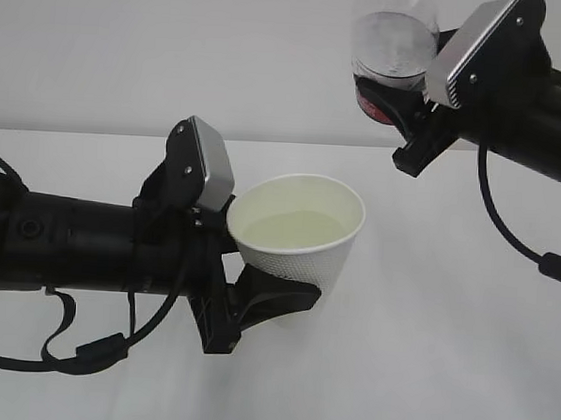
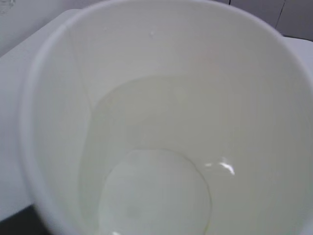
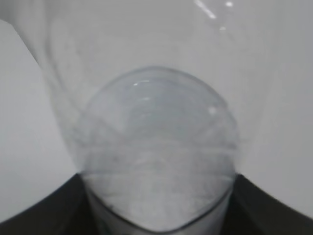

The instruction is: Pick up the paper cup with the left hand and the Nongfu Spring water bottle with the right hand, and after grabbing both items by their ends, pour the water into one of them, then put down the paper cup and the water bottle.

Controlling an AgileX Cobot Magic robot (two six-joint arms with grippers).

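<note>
My left gripper (image 1: pixel 275 283) is shut on the lower wall of the white paper cup (image 1: pixel 301 258) and holds it off the table, tilted toward the camera. Pale water (image 1: pixel 294 229) lies inside. The cup's cream inside (image 2: pixel 195 73) fills the left wrist view, with the water (image 2: pixel 156 196) pooled low and a bit of one dark finger at the lower left corner. High at the upper right, my right gripper (image 1: pixel 404 89) is shut on the clear Nongfu Spring water bottle (image 1: pixel 393 42), its red label (image 1: pixel 369 99) showing. The bottle (image 3: pixel 156 147) sits between dark fingers (image 3: pixel 39 213). Bottle and cup are apart, and no stream runs between them.
A white table (image 1: pixel 441 369) spreads under both arms, and a plain white wall (image 1: pixel 176 45) stands behind. Black cables (image 1: pixel 76 350) (image 1: pixel 505 231) hang from the left arm and the right arm.
</note>
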